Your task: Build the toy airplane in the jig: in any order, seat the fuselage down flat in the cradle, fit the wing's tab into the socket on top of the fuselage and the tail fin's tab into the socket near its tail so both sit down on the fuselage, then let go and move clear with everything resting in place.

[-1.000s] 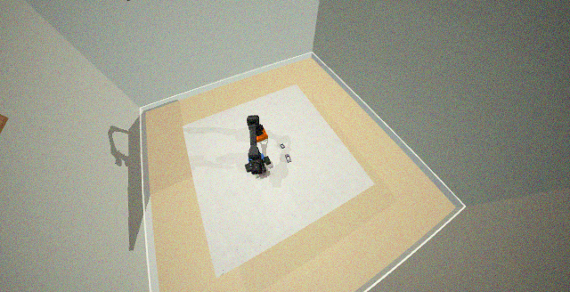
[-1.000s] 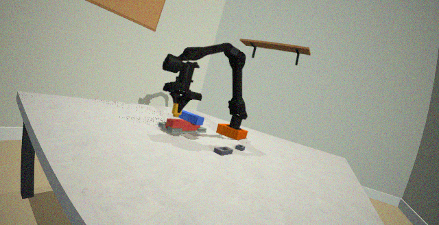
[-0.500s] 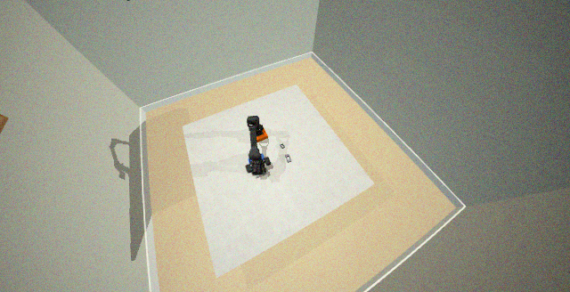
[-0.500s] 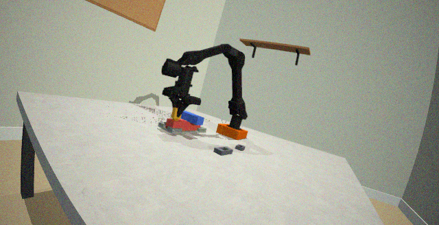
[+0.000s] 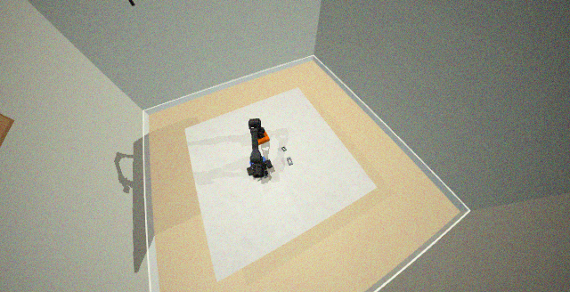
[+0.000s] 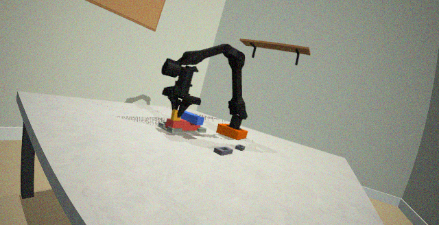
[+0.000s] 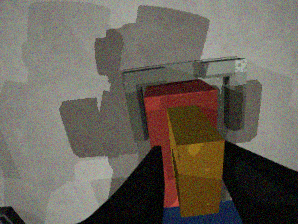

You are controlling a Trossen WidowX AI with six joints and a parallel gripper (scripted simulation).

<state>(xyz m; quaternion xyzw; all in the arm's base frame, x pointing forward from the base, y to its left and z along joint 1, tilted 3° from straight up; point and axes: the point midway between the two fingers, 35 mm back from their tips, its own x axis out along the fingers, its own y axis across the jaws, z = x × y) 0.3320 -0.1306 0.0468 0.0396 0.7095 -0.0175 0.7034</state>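
Observation:
The red fuselage [image 6: 182, 125] [image 7: 156, 120] lies in the grey cradle [image 6: 176, 131] [image 7: 172, 71]. The blue wing [image 6: 193, 118] [image 7: 172, 216] rests across the top of the fuselage. The yellow tail fin [image 6: 175, 115] [image 7: 201, 172] stands upright on the fuselage near its tail end; its tab and the tail socket are hidden. My gripper [image 6: 177, 112] [image 7: 187, 149] is open around the fin, low over the fuselage. In the wrist view a gap shows between the left finger and the fin, while the right finger is close beside or touching it.
The arm's orange base block [image 6: 230, 132] [image 5: 264, 139] stands to the right of the cradle in the exterior view. A larger dark grey hollow holder [image 6: 223, 153] and a smaller one [image 6: 241, 149] lie on the table in front of the base.

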